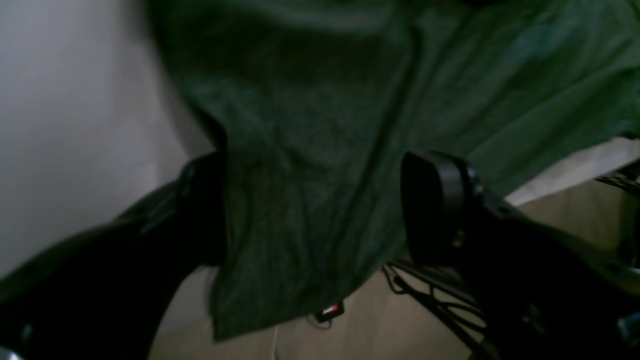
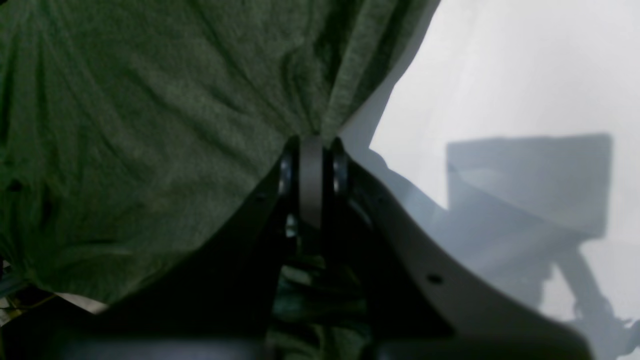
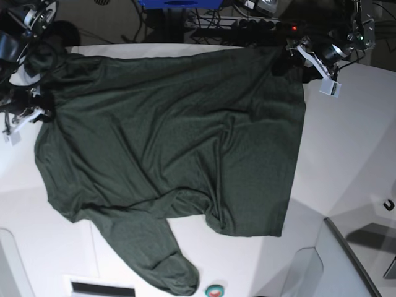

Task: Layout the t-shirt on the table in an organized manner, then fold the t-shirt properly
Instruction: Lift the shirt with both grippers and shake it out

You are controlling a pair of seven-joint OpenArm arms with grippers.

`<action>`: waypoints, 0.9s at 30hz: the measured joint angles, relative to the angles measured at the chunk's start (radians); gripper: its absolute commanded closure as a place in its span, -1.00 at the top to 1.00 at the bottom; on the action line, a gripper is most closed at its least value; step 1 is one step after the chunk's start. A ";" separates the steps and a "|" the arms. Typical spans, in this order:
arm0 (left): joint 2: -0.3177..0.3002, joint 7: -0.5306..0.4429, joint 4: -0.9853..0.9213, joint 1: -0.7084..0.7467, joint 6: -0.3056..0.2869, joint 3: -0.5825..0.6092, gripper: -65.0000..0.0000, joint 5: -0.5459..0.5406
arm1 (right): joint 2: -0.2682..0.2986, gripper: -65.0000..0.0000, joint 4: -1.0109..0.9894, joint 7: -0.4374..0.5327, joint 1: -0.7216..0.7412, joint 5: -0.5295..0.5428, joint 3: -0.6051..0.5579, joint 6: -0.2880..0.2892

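Note:
The dark green t-shirt point(image 3: 173, 142) lies spread over most of the white table point(image 3: 346, 154), creased in the middle, with one sleeve point(image 3: 167, 263) trailing toward the front edge. At the far right corner of the shirt my left gripper point(image 1: 317, 180) is open; its fingers point(image 1: 435, 205) stand wide apart on either side of the shirt's hem point(image 1: 300, 225), which hangs past the table's edge. At the far left corner my right gripper point(image 2: 312, 145) is shut on a bunched fold of the t-shirt point(image 2: 150, 125), and the cloth fans out from the pinch.
A power strip point(image 3: 272, 25) with a red light and cables lie behind the table's far edge. A small round red-and-green object point(image 3: 214, 289) sits at the front edge, a black hook point(image 3: 388, 204) at the right. Grey panels point(image 3: 359, 260) stand at the front right.

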 measured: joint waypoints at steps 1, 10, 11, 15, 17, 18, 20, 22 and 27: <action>0.000 -0.004 -0.014 -0.006 -0.003 0.001 0.47 -0.012 | 0.004 -0.99 -0.001 -0.002 0.000 0.000 -0.002 0.000; 0.023 -0.013 -0.073 -0.041 0.002 0.040 -1.00 -0.012 | 0.014 -1.00 0.000 -0.008 -0.001 -0.004 -0.003 0.000; 0.029 -0.010 -0.071 -0.039 0.001 0.046 -1.00 -0.014 | 0.014 -1.00 0.000 -0.008 -0.001 -0.004 -0.003 0.000; 0.037 0.045 -0.008 -0.037 0.005 0.047 -1.00 0.017 | 0.013 -1.00 0.019 -0.022 -0.008 -0.006 -0.003 0.001; 0.016 0.057 0.060 -0.010 0.027 0.045 -1.00 0.039 | 0.007 -1.00 0.098 -0.098 -0.040 -0.032 -0.007 0.002; 0.003 0.055 0.096 0.016 0.024 0.027 -1.00 0.037 | 0.001 -1.00 0.155 -0.131 -0.067 -0.047 -0.008 -0.001; -0.008 0.061 0.167 0.059 0.023 -0.013 -1.00 0.040 | -0.011 -1.00 0.262 -0.205 -0.125 -0.073 -0.007 -0.005; -0.014 0.133 0.215 0.070 0.020 -0.045 -1.00 0.039 | -0.033 -1.00 0.354 -0.258 -0.168 -0.093 -0.004 -0.013; -0.033 0.247 0.251 -0.048 0.019 -0.057 -1.00 0.108 | -0.020 -1.00 0.411 -0.269 -0.097 -0.078 -0.137 -0.012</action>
